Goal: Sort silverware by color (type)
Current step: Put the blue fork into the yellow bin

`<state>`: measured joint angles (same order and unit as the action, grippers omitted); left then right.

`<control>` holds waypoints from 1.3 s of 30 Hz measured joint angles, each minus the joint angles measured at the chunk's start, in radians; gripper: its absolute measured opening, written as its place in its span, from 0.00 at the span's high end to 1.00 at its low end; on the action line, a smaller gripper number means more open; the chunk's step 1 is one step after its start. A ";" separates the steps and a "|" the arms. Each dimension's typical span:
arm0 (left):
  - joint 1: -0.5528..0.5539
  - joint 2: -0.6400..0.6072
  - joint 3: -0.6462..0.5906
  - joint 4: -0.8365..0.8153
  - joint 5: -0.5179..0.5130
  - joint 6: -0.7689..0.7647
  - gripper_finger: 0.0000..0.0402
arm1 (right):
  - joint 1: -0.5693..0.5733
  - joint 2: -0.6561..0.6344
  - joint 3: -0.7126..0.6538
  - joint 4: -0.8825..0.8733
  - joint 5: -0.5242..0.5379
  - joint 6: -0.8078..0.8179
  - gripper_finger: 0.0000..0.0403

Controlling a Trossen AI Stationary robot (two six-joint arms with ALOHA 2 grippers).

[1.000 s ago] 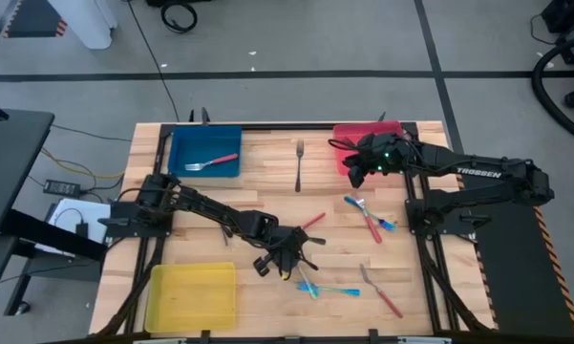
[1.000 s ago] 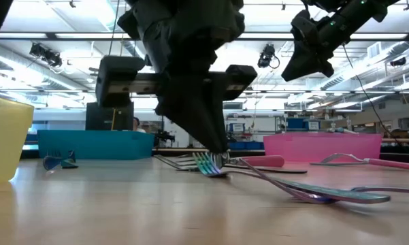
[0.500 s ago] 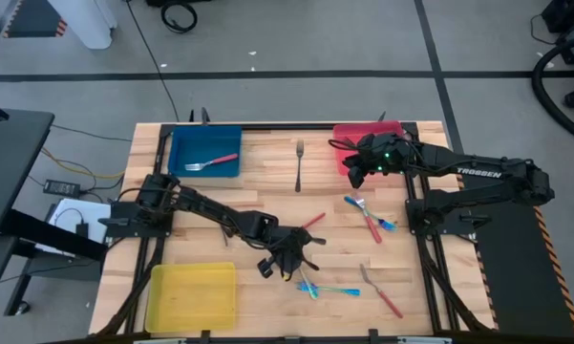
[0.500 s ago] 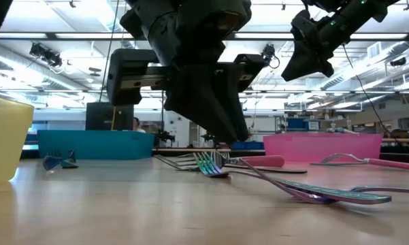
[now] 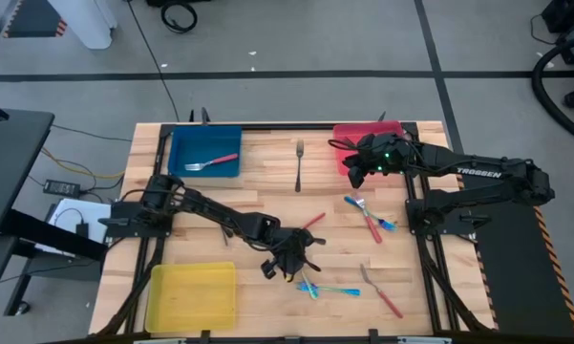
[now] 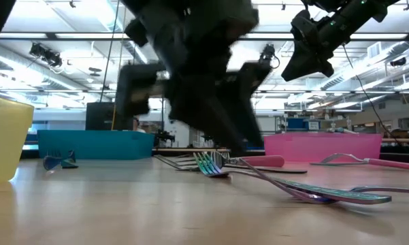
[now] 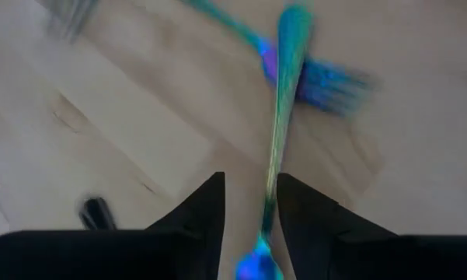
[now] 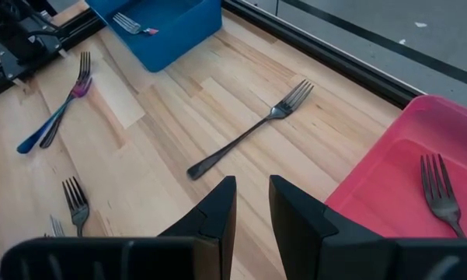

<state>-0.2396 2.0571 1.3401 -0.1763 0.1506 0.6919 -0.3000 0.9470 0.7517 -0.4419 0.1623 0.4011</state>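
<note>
L claw (image 5: 288,268) low, astride cyan fork (image 7: 284,117).

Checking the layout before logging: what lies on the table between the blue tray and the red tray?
In the high view, one dark grey fork lies on bare wood between the blue tray and the red tray.

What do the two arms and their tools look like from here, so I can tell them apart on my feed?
Both arms are dark, nearly black, jointed links. The right arm carries white TROSSEN lettering on its forearm and a small green light near its wrist. The left arm shows no lettering that I can see. The right tool has two dark, wedge-shaped fingers; the left tool looks the same.
</note>
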 joint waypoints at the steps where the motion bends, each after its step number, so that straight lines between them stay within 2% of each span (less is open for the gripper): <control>1: 0.001 0.005 -0.003 -0.020 0.000 -0.006 0.70 | 0.000 0.000 0.000 0.001 0.000 0.000 0.78; 21: 0.020 0.063 0.001 0.002 0.012 -0.053 0.71 | 0.000 0.000 0.000 0.019 0.001 0.000 0.78; 24: 0.024 0.064 0.001 0.000 0.013 -0.052 0.77 | 0.000 0.000 0.000 0.019 0.001 0.000 0.78; 29: 0.020 0.065 0.001 -0.019 0.020 -0.054 0.95 | 0.000 0.000 0.000 0.019 0.000 0.000 0.78; 39: 0.011 0.032 -0.005 -0.040 0.015 -0.104 0.97 | 0.000 0.000 0.000 0.019 -0.001 0.000 0.78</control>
<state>-0.2281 2.0894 1.3352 -0.2163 0.1660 0.5880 -0.3003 0.9469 0.7521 -0.4233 0.1616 0.4011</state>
